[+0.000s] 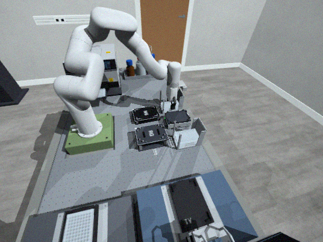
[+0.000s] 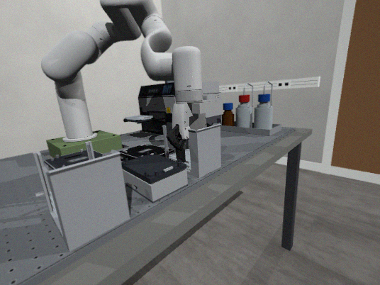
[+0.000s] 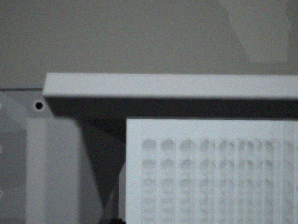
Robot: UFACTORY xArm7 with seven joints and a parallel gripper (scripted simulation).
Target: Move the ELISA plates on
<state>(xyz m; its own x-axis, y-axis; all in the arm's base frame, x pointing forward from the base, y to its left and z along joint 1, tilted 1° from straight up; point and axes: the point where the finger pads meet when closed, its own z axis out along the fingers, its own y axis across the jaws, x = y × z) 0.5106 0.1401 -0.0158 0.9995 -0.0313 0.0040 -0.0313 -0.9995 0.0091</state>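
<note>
My gripper (image 1: pixel 173 104) is open and empty, lowered into the far tall grey stack rack (image 2: pixel 205 150), and shows there in the side view too (image 2: pixel 179 142). The wrist view looks straight down on a white well plate (image 3: pixel 210 172) lying inside that rack, just below its wall edge (image 3: pixel 170 85); my fingers are out of frame there. A second stack rack nearer the camera holds a white plate (image 1: pixel 184 138). Another white well plate (image 1: pixel 78 226) sits on the grey instrument at the front left. I cannot read any plate label.
The black nests N6 (image 1: pixel 146 116) and RG (image 1: pixel 150 134) lie left of the racks. A black-topped instrument (image 1: pixel 178 117) stands between the racks. A blue instrument with an empty dark nest (image 1: pixel 190 204) is at the front. A grey instrument (image 1: pixel 108 69) and bottles (image 2: pixel 253 113) stand at the back.
</note>
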